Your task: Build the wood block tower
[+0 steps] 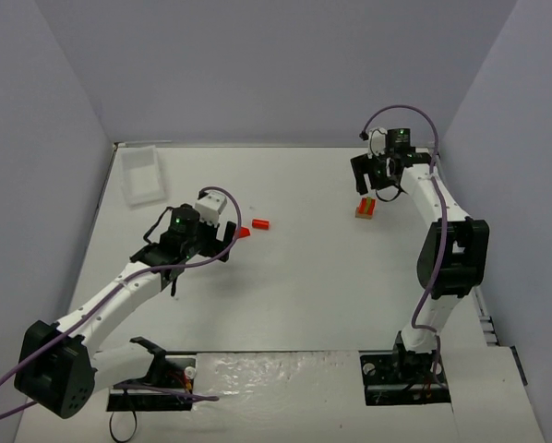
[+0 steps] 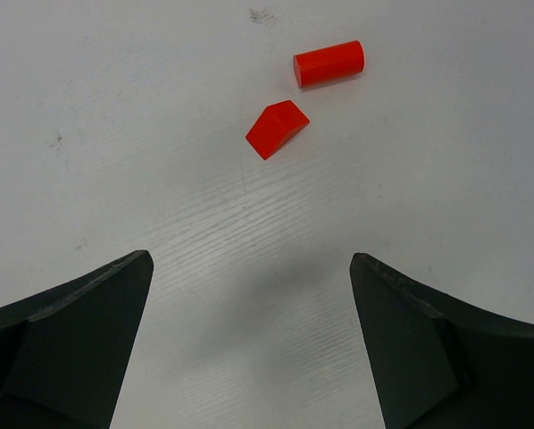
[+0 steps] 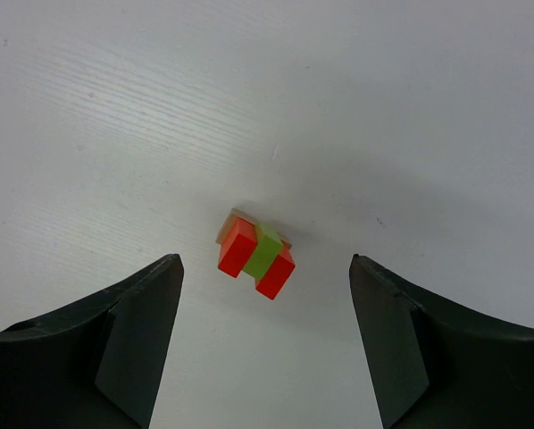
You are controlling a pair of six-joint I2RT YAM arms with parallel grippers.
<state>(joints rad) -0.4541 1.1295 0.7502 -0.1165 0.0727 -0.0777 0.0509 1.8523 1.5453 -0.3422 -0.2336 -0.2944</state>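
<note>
Well away from the white tray (image 1: 142, 175), left hand (image 2: 249, 259) and right hand (image 3: 262, 259) gape.

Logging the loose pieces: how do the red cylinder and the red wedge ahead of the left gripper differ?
The red cylinder is round and lies on its side; the red wedge has flat faces and a sloped top. The cylinder lies farther from the left gripper, the wedge nearer. Both are bright red-orange, lie apart from each other, and neither is held.
</note>
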